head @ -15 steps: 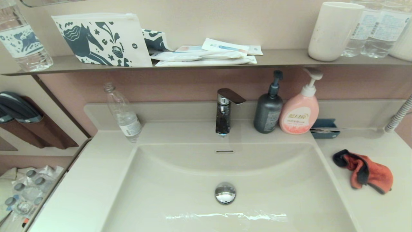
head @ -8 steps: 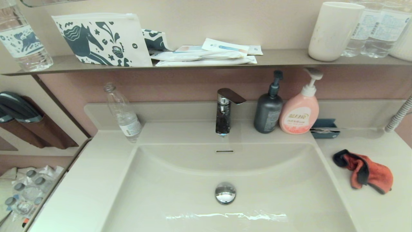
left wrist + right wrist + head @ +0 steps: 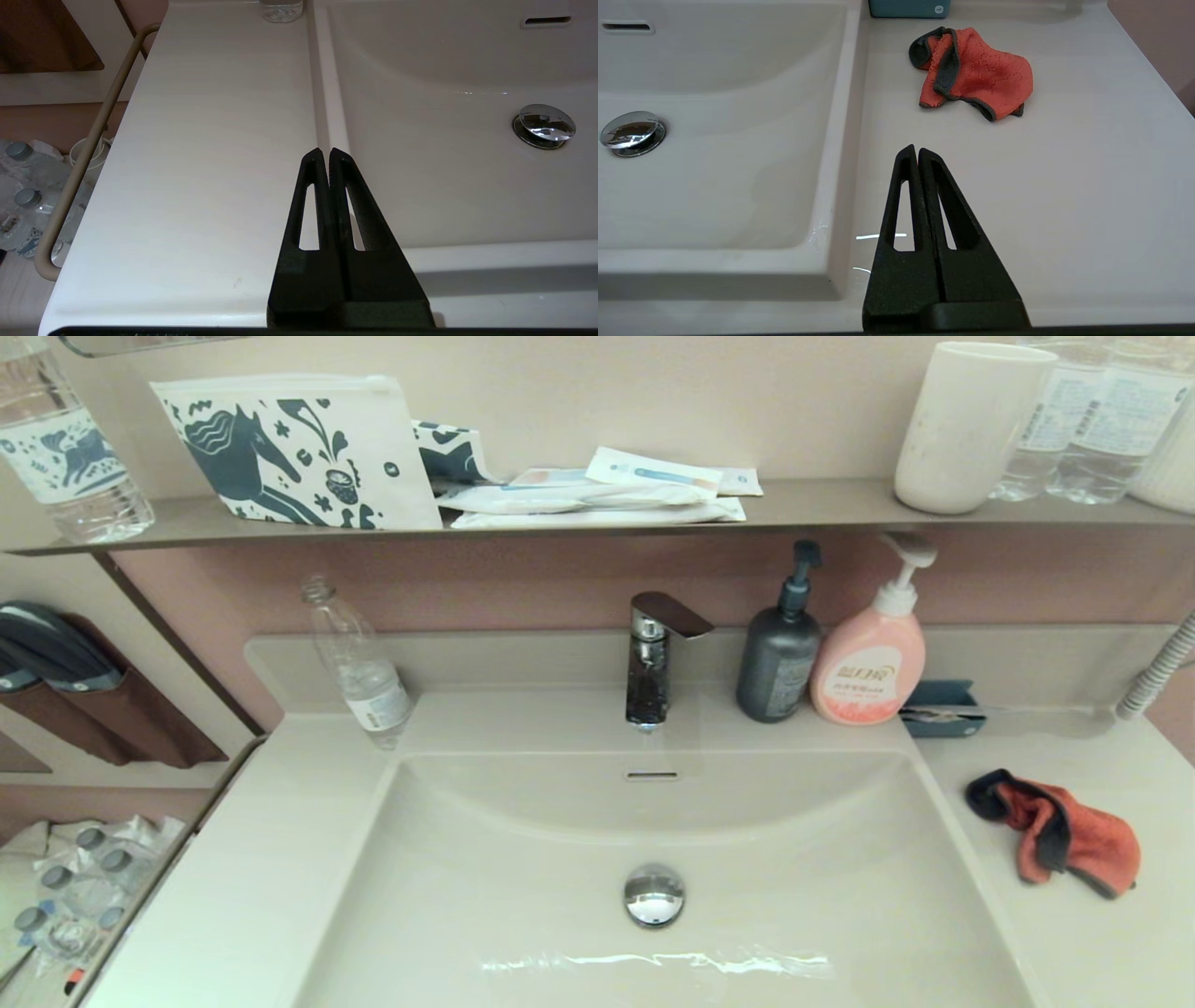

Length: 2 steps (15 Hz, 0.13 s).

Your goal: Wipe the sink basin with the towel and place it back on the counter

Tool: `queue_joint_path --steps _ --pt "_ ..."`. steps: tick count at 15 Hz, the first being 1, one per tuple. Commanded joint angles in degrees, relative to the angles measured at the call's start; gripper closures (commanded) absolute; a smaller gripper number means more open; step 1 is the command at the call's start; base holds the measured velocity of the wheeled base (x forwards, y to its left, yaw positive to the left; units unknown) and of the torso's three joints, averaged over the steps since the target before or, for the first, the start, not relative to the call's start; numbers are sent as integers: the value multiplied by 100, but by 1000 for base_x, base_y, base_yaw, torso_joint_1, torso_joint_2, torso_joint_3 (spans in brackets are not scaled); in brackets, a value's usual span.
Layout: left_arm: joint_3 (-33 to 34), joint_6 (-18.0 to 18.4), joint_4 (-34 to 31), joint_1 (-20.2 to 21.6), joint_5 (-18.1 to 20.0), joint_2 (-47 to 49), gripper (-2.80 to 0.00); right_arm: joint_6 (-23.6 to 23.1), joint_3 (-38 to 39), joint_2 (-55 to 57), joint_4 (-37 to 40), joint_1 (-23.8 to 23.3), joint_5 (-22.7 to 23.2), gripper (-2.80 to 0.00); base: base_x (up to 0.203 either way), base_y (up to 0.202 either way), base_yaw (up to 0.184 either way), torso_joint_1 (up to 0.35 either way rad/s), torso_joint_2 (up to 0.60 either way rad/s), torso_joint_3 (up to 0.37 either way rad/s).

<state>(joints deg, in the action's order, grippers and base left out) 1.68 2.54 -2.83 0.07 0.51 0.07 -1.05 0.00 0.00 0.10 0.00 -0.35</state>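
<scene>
Counter [image 3: 233, 896]: off-white, flat, one piece with basin; low back ledge at far edge.
Sink basin [image 3: 766, 887]: centre, glossy, rounded corners; chrome drain plug [image 3: 653, 894] mid-floor, overflow slot [image 3: 652, 775] in far wall, streak of reflected light near front.
Wall shelf [image 3: 822, 509]: grey-brown, above ledge; carries printed pouch [image 3: 299, 453] with blue horse motif, flat sachets [image 3: 607, 490], white cup [image 3: 966, 425], water bottles at both ends.
Faucet [image 3: 653, 658]: behind basin, centre.
Clear empty bottle [image 3: 359, 663]: far left of basin, upright.
Dark grey pump bottle [image 3: 780, 649] and pink pump bottle [image 3: 870, 653]: right of faucet, touching; pink label in Chinese characters, not legible.
Small blue box [image 3: 943, 707]: just right of pink bottle.
Towel [image 3: 1060, 831]: orange-red, dark grey edge, crumpled on counter right of basin, nothing over it.
Left gripper [image 3: 325, 151]: low over near left counter beside basin rim, fingers pressed together, empty.
Right gripper [image 3: 914, 149]: low over near right counter, well short of towel, fingers pressed together, empty.
</scene>
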Motion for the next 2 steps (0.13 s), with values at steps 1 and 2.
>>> queue_joint_path --steps 1,2 --pt "595 1 -42 1 2 1 0 89 0 9 3 0 -9 0 0 0 0 0 0 0" --pt "67 1 -42 1 2 1 0 103 0 9 6 0 -9 0 0 0 0 0 0 0"
